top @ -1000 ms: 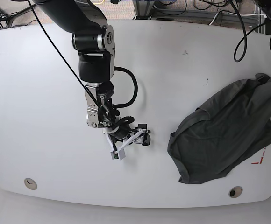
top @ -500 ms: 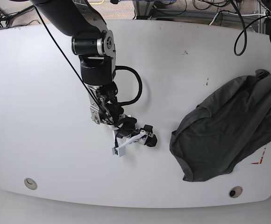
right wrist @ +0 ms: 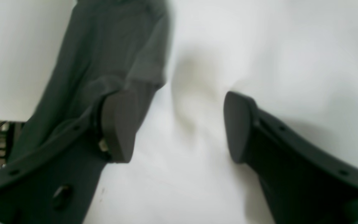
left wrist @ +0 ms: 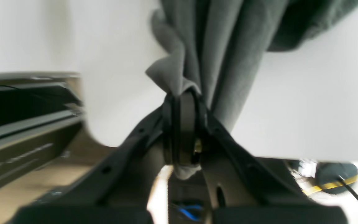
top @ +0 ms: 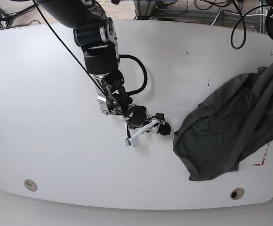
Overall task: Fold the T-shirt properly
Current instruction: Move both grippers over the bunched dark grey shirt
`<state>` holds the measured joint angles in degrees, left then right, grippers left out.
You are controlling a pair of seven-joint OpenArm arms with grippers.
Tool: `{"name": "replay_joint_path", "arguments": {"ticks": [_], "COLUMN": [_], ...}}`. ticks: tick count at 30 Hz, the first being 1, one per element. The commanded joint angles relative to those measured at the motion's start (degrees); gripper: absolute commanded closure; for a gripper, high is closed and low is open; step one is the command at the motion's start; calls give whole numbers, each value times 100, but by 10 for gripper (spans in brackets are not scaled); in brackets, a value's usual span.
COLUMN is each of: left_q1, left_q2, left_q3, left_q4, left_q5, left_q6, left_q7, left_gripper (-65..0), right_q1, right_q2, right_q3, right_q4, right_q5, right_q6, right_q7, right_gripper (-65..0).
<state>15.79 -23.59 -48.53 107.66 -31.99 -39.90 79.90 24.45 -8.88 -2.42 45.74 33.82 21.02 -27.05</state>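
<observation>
The T-shirt lies bunched on the right part of the white desk in the base view, one end lifted toward the far right edge. There the left hand is clamped tight on a gathered fold of it. The right hand hovers just left of the shirt, jaws spread, holding nothing.

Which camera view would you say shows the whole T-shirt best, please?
The base view: the T-shirt shows nearly whole, bunched at the table's right side. The left wrist view shows only folds pinched in the left claw; the right wrist view shows a blurred part.
</observation>
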Motion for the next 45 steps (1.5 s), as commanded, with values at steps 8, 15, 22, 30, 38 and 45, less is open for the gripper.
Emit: {"name": "replay_joint_path", "arguments": {"ticks": [8,15,22,30,38,45], "left_q1": [-10,-10,131,368,131,-335], "left_q2": [34,87,78,131,157,-150], "left_q3": [392,365,374,409,374,207], "left_q4": [96,87,87,78,87,96], "left_q5": [3,21,21,21,12,179], "left_q6": [-10,-10,-10,-10,-10,-10], "left_q7": [-65,-73,-73,-73,-73,-47], "left_gripper": [0,0,0,0,-13,-256], "right_q1": [-172,-190,-181,-172,-172,-190], "right_q2": [-12,-12,-12,-12,14,31], "right_q3": [-115,-528,-1161,-2391,-2664,-2664], "right_q4": [811,1171,1189,1189,1233,1444], "right_q5": [174,147,139,130,130,130], "right_q6": [-181,-198,-339,-831,-928,-919], "right_q7": [37,-122,54,485,529,494], "right_gripper": [-415,-415,-415,-415,-415,-415]}}
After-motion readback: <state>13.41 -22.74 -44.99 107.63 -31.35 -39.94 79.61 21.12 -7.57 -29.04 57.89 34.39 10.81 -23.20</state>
